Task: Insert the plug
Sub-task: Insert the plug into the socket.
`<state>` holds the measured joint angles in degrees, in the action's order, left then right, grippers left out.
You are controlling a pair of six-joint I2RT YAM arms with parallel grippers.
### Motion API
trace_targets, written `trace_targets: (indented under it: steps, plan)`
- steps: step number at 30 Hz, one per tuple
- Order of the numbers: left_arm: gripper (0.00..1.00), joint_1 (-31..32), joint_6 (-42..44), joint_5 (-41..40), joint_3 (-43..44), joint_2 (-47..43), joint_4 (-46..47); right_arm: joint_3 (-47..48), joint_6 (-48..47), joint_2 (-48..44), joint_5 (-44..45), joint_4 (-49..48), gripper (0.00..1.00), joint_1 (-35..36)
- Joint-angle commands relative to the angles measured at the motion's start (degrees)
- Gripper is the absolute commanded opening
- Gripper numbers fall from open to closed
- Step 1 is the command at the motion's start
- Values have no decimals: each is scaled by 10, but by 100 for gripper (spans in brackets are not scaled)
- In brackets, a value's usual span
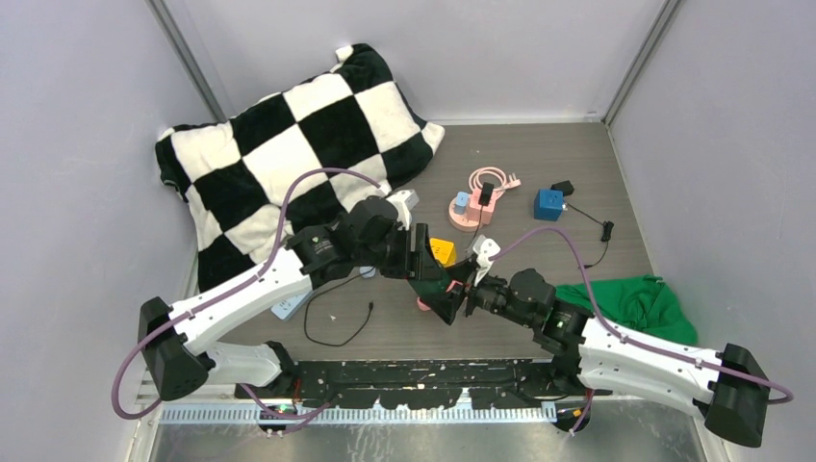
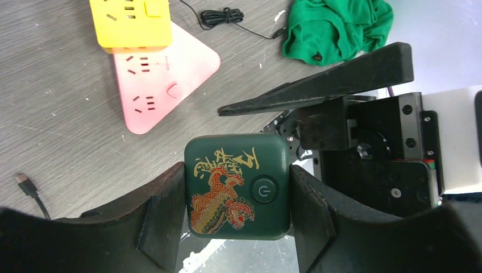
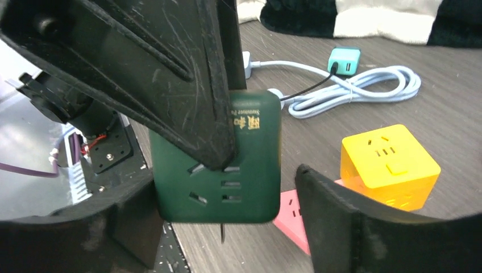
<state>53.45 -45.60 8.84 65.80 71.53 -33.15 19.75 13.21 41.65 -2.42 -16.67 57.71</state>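
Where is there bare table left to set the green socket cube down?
Bare table runs along the back wall, beyond the far pink socket and blue cube. A smaller patch lies between blue cube and green cloth, crossed by a black cable. It is crowded around the yellow socket.

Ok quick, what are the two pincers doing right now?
Left pincer: closed, holding the green cube.
Right pincer: open, around that cube.

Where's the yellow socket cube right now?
The yellow socket cube sits near the centre of the top view, overlapping a corner of the pink triangular socket, as the left wrist view shows.
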Motion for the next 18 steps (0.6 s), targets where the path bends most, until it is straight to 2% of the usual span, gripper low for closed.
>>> trace_targets:
  steps: [1,4,6,12,17,18]
  plan:
    - [1,-2,-9,44,4,-17,39,31,-46,17,15,-73,74,9]
    - [3,-2,9,54,27,-7,-8,21,-60,13,1,-111,46,8]
    - [10,-2,22,58,41,-4,-38,10,-70,3,-10,-121,36,9]
    - [45,-19,39,125,57,-7,-81,-16,-88,-34,-43,-141,32,9]
    - [65,-21,36,179,44,-7,-64,-18,-92,-42,-62,-152,32,9]
    - [67,-21,35,186,43,-5,-59,-18,-93,-41,-62,-154,32,9]
